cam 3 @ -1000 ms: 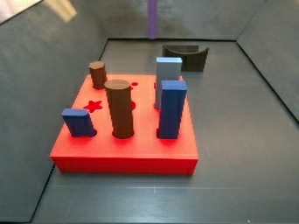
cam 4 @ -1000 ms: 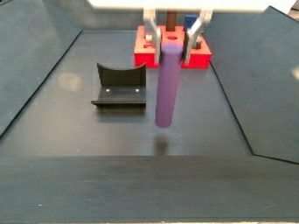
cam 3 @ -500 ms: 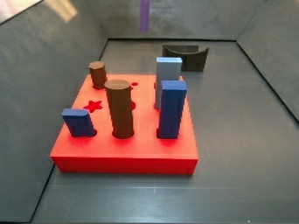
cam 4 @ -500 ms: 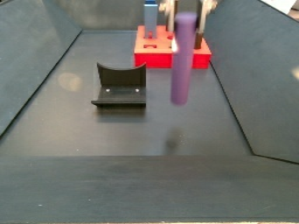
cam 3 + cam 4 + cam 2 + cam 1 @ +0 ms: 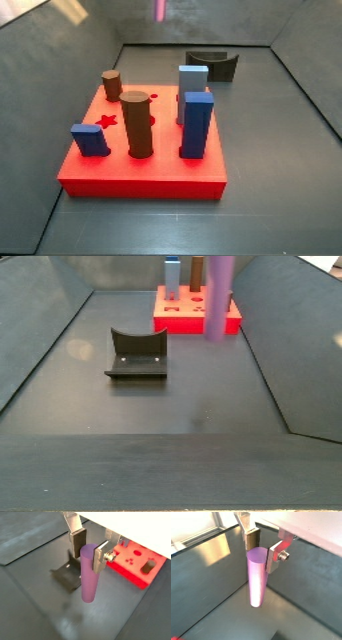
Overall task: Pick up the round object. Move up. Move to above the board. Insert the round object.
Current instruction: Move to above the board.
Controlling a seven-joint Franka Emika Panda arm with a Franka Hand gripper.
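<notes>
No writing or brand mark is readable on anything. In a side view, going left to right, the dark fixture stands on the grey floor, then the red board with its pegs sits farther back, with the round object hanging upright in front of it, clear of the floor. In both wrist views the gripper clamps the round object's top between its silver fingers.
</notes>
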